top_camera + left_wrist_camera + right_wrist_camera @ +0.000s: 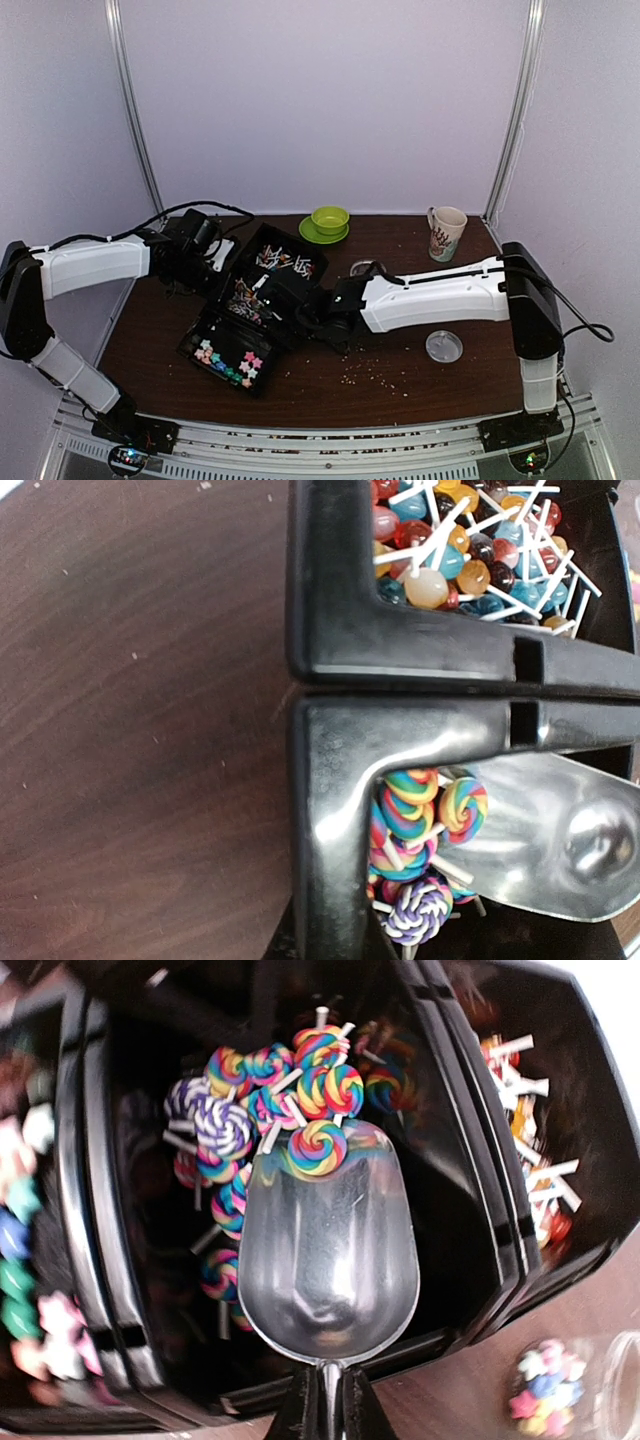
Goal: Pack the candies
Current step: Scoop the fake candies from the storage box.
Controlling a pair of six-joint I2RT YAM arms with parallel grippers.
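Three black bins stand side by side in a diagonal row. The near bin (228, 357) holds pastel star-shaped candies (225, 355), which also show at the left edge of the right wrist view (25, 1250). The middle bin (100, 1260) holds swirl lollipops (250, 1100). The far bin (285, 262) holds round lollipops (460, 550). My right gripper (325, 1415) is shut on the handle of a metal scoop (328, 1250) that reaches into the middle bin, with one swirl lollipop (316, 1148) on its front lip. My left gripper (215, 262) is at the bins' left rim; its fingers are shut on it.
A small clear jar (545, 1400) with star candies stands beside the far bin, by my right wrist. Another clear jar (443, 346) stands in front of my right arm. A green bowl on a saucer (329, 220) and a mug (447, 232) stand at the back. Pale crumbs (375, 370) lie near the front.
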